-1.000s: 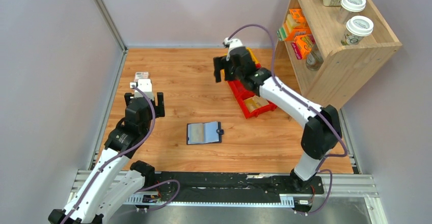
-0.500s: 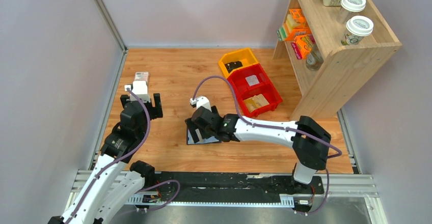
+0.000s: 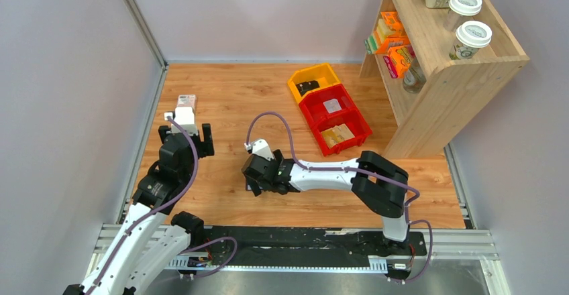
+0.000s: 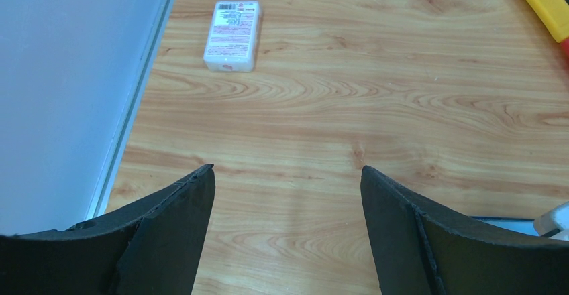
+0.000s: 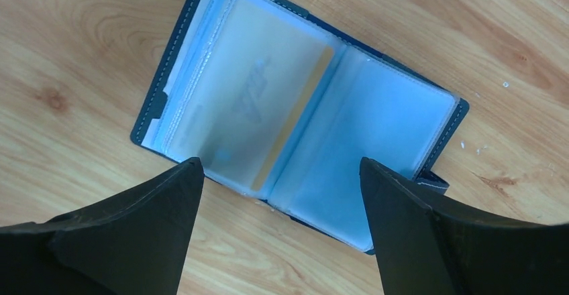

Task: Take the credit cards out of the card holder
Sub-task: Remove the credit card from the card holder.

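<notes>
The card holder (image 5: pixel 376 117) lies open on the wooden table, navy edge around pale blue pockets, its snap tab at the right. A greyish credit card (image 5: pixel 245 104) with a tan stripe sits inside the left pocket. My right gripper (image 5: pixel 280 162) hangs open just above the holder's near edge, touching nothing. In the top view the right gripper (image 3: pixel 263 174) covers most of the holder. My left gripper (image 4: pixel 287 168) is open and empty over bare wood; the top view shows the left gripper (image 3: pixel 185 131) at the table's left.
A pink-white box (image 4: pixel 232 25) lies ahead of the left gripper near the left wall, the same box (image 3: pixel 186 99) from above. A yellow bin (image 3: pixel 314 75) and red bin (image 3: pixel 349 100) stand at the back. A wooden shelf (image 3: pixel 463 74) fills the right corner.
The right arm swung from above the bins down and left over the card holder, then crept slightly further left. The left arm shifted only slightly. Both grippers stayed open.
</notes>
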Robot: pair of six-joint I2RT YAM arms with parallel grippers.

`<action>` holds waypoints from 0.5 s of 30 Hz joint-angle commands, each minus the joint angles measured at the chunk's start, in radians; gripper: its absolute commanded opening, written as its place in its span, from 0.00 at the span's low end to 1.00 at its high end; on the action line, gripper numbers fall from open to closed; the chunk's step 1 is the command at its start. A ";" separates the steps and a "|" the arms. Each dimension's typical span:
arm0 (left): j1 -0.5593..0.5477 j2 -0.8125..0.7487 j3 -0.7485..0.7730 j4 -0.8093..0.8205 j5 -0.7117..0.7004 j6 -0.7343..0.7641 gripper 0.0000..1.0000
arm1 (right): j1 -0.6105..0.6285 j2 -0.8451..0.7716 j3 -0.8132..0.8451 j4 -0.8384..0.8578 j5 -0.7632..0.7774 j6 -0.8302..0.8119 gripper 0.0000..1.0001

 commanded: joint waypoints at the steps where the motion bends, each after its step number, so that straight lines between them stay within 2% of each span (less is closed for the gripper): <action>1: 0.000 0.008 0.014 0.006 -0.008 -0.010 0.87 | 0.001 0.029 0.035 0.014 0.077 -0.022 0.89; 6: 0.000 0.018 0.014 0.005 -0.004 -0.010 0.87 | -0.027 0.020 -0.022 0.040 0.119 -0.059 0.81; 15: -0.002 0.027 0.014 0.009 0.002 -0.010 0.87 | -0.069 -0.083 -0.094 0.096 0.106 -0.106 0.54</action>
